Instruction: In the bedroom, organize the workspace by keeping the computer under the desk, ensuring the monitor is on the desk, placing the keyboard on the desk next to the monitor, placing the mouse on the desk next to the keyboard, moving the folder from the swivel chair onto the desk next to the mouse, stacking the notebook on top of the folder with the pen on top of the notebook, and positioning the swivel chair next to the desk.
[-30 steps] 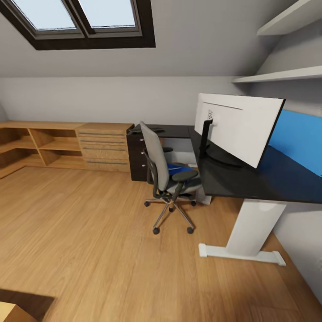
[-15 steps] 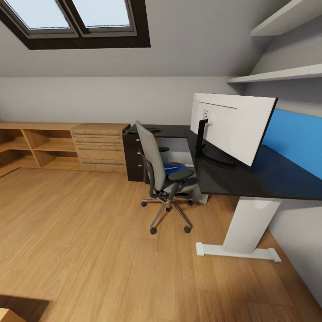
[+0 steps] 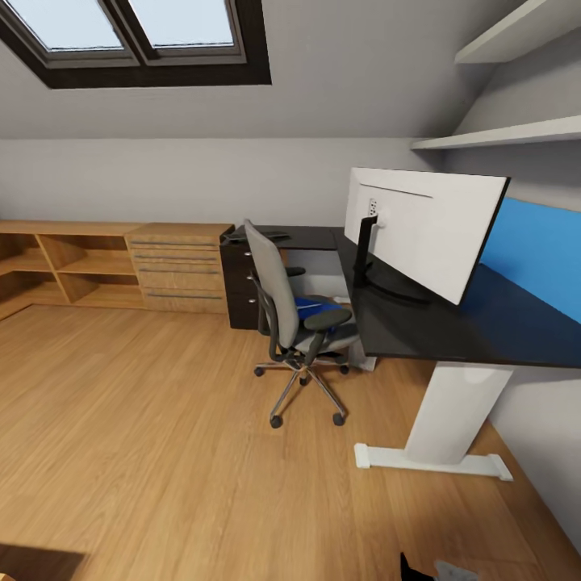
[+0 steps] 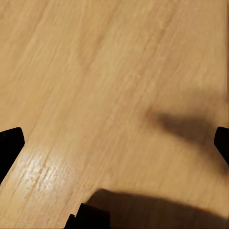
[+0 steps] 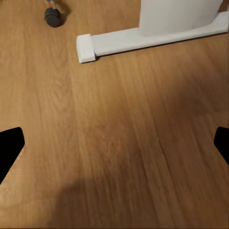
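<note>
Left gripper [image 4: 114, 143] and right gripper [image 5: 114, 143]: jaws spread wide, empty, over bare floor. Swivel chair [image 3: 294, 323], frame centre, beside the black surface [image 3: 452, 323]; blue folder [image 3: 316, 306] on its seat, unmoved. Monitor [image 3: 424, 226] on surface, right. Remaining items apparently pending.

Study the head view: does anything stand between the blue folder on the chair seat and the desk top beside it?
Partly: the swivel chair's black armrest rises between the folder and the desk edge, so the folder must be lifted over it.

Black desk [image 3: 484, 323], white-backed monitor [image 3: 428, 230], grey swivel chair [image 3: 278, 294], blue folder [image 3: 315, 305].
</note>
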Robot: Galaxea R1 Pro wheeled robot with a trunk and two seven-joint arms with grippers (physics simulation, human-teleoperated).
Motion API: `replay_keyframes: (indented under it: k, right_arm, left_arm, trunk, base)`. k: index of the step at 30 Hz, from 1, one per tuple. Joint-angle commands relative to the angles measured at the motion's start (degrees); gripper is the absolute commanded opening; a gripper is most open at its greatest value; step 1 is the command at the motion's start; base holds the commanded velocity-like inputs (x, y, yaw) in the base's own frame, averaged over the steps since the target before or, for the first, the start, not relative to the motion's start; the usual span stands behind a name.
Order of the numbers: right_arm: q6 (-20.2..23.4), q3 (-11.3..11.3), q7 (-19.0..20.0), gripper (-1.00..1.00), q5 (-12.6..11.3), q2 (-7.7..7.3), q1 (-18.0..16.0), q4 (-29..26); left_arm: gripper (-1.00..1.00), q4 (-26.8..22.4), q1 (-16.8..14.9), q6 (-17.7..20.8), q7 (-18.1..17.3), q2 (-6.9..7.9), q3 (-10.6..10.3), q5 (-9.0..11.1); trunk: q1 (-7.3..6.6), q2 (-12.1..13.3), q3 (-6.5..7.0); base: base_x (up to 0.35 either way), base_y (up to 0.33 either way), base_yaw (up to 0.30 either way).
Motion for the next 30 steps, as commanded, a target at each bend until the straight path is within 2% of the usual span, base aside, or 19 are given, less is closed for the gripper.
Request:
replay_keyframes:
  k: [1, 5, 6, 8, 9, 11, 14, 15, 16, 17, 18, 20, 22, 24, 29, 30]
  right_arm:
    - [1.68, 0.1, -1.09, 1.0, -0.46, 0.14, -1.26, -0.92]
    - [5.43, 0.29, -3.37, 1.0, -0.45, 0.93, -3.34, -2.0]
    - [7.16, 0.42, -4.62, 1.0, -0.34, 2.18, -5.03, -2.26]
    - [7.9, 0.43, -5.13, 1.0, -0.31, 2.82, -6.47, -2.18]
    - [8.41, 0.44, -5.48, 1.0, -0.31, 3.23, -8.27, -2.07]
    - [8.76, 0.45, -5.73, 1.0, -0.31, 3.52, -9.98, -2.0]
    - [9.43, 0.44, -5.99, 1.0, -0.34, 3.73, -12.53, -1.89]
    - [10.52, 0.45, -6.09, 1.0, -0.33, 3.8, -14.27, -1.69]
    - [11.34, 0.45, -6.13, 1.0, -0.3, 3.81, -15.19, -1.48]
    - [13.31, 0.46, -6.18, 1.0, -0.26, 3.83, -17.15, -0.8]
    - [14.37, 0.46, -6.2, 1.0, -0.23, 3.84, -18.18, -0.35]
    - [17.51, 0.46, -6.24, 1.0, -0.21, 3.79, -22.48, 1.96]
    - [18.29, 0.46, -6.25, 1.0, -0.22, 3.79, -24.42, 2.99]
    - [19.53, 0.46, -6.26, 1.0, -0.09, 3.78, -29.0, 4.59]
    - [20.03, 0.46, -6.27, 1.0, 1.06, 3.84, -31.71, 5.0]
    - [20.18, 0.46, -6.27, 1.0, 1.94, 3.9, -32.57, 5.06]
  left_arm:
    - [1.0, -0.11, -0.02, -0.52, 0.28, -0.14, -0.33, -0.06]
    - [1.0, -1.28, -0.02, -0.9, 0.3, -0.73, -0.6, -0.25]
    - [1.0, -3.25, -0.02, -0.54, 0.45, -0.99, -0.75, -0.32]
    - [1.0, -4.96, -0.06, 0.13, 0.54, -1.08, -0.81, -0.35]
    - [1.0, -7.2, -0.17, 1.92, 0.71, -1.1, -0.82, -0.37]
    - [1.0, -9.59, -0.46, 4.47, 1.06, -1.12, -0.83, -0.35]
    - [1.0, -14.02, -1.7, 10.4, 2.25, -1.14, -0.83, -0.34]
    - [1.0, -17.09, -2.85, 15.28, 3.53, -1.14, -0.82, -0.33]
    - [1.0, -18.49, -3.44, 17.75, 4.25, -1.16, -0.8, -0.33]
    - [1.0, -20.93, -4.71, 22.36, 5.75, -1.21, -0.78, -0.31]
    - [1.0, -21.94, -5.4, 24.25, 6.42, -1.23, -0.78, -0.28]
    - [1.0, -24.41, -8.9, 28.86, 8.24, -1.38, -0.76, -0.17]
    - [1.0, -25.03, -10.91, 30.09, 8.74, -1.43, -0.74, -0.11]
    - [1.0, -26.27, -17.54, 32.04, 9.45, -1.42, -0.7, 0.14]
    - [1.0, -30.27, -19.2, 33.12, 9.43, -1.58, -0.33, 0.24]
    - [1.0, -31.71, -19.4, 34.36, 9.37, -1.61, -0.23, 0.28]
  trunk:
    - [0.0, -0.02, -0.05]
    - [0.0, -0.02, -0.05]
    - [0.0, -0.02, -0.05]
    - [0.0, -0.02, -0.05]
    - [0.0, -0.02, -0.05]
    - [0.0, -0.02, -0.05]
    - [0.0, -0.02, -0.05]
    - [0.0, -0.02, -0.05]
    - [0.0, -0.02, -0.05]
    - [0.0, -0.02, -0.05]
    - [0.0, -0.02, -0.05]
    - [0.0, -0.02, -0.05]
    - [0.0, -0.02, -0.05]
    - [0.0, -0.02, -0.05]
    - [0.0, -0.02, -0.05]
    - [0.0, -0.02, -0.05]
  base:
    - [0.031, 0.0, 0.0]
    - [0.018, 0.0, 0.0]
    - [0.007, 0.0, 0.0]
    - [0.005, 0.0, 0.0]
    - [0.003, 0.0, 0.0]
    - [0.002, 0.0, 0.0]
    - [0.001, 0.0, 0.0]
    - [0.0, 0.0, 0.0]
    - [0.0, 0.0, 0.0]
    - [0.0, 0.0, 0.0]
    - [0.0, 0.0, 0.0]
    - [0.0, 0.0, 0.0]
    - [0.0, 0.0, 0.0]
    - [0.0, 0.0, 0.0]
    - [0.0, 0.0, 0.0]
    - [0.0, 0.0, 0.0]
